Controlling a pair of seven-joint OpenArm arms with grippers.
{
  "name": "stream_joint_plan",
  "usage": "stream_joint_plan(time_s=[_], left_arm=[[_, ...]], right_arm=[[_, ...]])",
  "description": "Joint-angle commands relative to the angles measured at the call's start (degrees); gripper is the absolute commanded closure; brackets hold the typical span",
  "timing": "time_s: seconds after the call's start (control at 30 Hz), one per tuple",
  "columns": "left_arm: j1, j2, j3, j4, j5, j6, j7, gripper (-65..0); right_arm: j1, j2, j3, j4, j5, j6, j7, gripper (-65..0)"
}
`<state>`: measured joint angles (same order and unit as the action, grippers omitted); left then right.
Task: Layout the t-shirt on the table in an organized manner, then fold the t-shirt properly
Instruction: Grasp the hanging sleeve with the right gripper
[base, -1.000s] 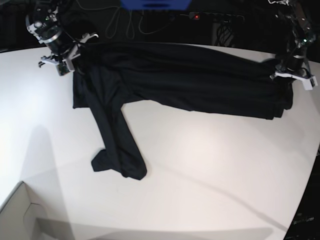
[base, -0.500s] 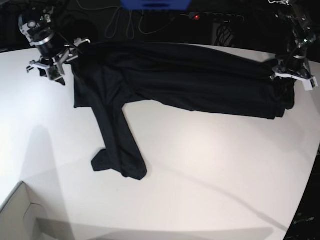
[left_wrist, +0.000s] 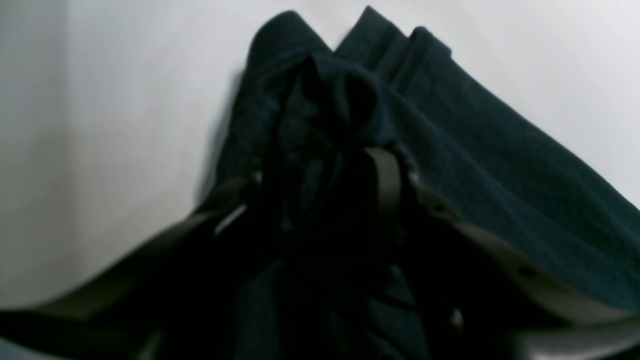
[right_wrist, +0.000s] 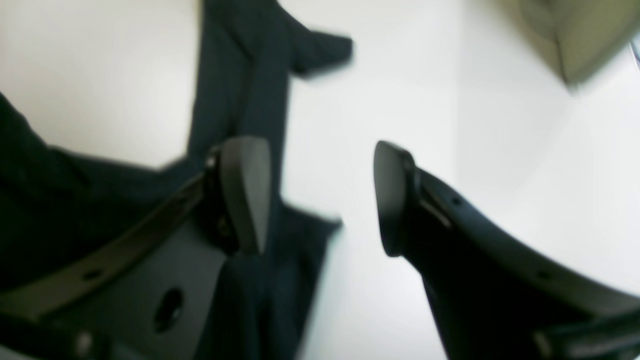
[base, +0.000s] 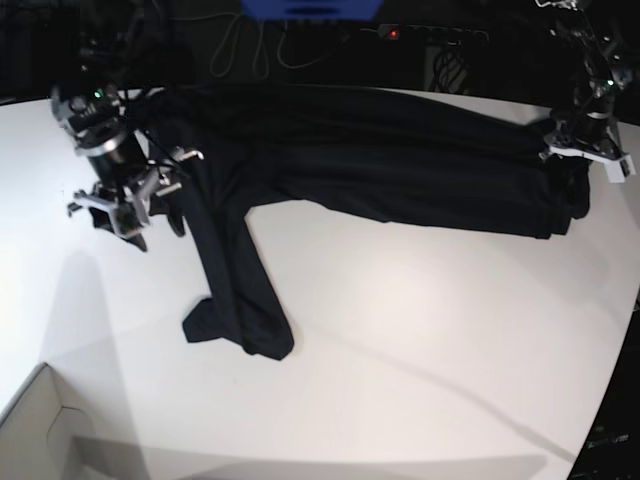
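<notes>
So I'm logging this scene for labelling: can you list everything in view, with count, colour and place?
t-shirt: one, black, spread across the far half of the table, one sleeve trailing toward the near side.
table: one, white, fills the view.
cardboard box: one corner, white, near left corner of the base view.
cables: several, pale, behind the table.
right gripper: jaws open, over the shirt's edge.
left gripper: at the shirt's other end, fabric bunched between its jaws.

The white table (base: 420, 330) has lots of bare room in front of the black t-shirt (base: 380, 160), and only a box corner (base: 40, 425) sits at its near edge.
</notes>
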<state>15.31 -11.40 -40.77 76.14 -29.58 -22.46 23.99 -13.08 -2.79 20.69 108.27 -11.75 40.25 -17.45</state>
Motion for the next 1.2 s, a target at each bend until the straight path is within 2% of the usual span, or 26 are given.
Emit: stream_joint_plan(time_s=[0.0, 0.1, 0.37, 0.47, 0.73, 0.9, 1.0, 1.17], left_arm=[[-0.6, -0.7, -0.1, 1.0, -0.3, 0.0, -0.6, -24.7], [-1.6, -0.6, -0.1, 0.7, -0.2, 0.0, -0.6, -24.7], [-1.7, -0.6, 0.1, 0.9, -0.2, 0.0, -0.6, -24.7], [-1.7, -0.6, 0.1, 0.7, -0.2, 0.0, -0.6, -24.7], [-1.7, -0.6, 0.1, 0.7, -0.2, 0.0, -0.6, -24.7], [-2.5, -0.6, 0.1, 0.5, 0.2, 0.0, -0.6, -24.7], [-2.7, -0.6, 0.1, 0.5, 0.2, 0.0, -0.6, -24.7], [-2.9, -0.6, 0.1, 0.4, 0.3, 0.0, -0.6, -24.7]], right_arm=[[2.8, -0.3, -1.0, -0.2, -1.1, -0.2, 0.2, -33.2], [9.8, -1.8, -4.3, -6.0, -5.6, -0.2, -1.5, -33.3], [24.0, -1.9, -7.6, -25.5, -9.0, -0.4, -1.3, -33.3], [27.2, -1.8, -7.6, -32.0, -9.1, -4.5, -1.3, -33.3], [32.2, -1.7, -7.6, -43.2, -9.1, -12.7, -0.5, -33.0], [32.4, -1.6, -7.6, -47.9, -9.2, -13.4, 5.6, -31.9], [32.4, -0.9, -7.6, -49.2, -9.2, -13.4, 6.5, -25.3], [32.4, -0.9, -7.5, -48.9, -9.2, -13.4, 6.5, -6.6]])
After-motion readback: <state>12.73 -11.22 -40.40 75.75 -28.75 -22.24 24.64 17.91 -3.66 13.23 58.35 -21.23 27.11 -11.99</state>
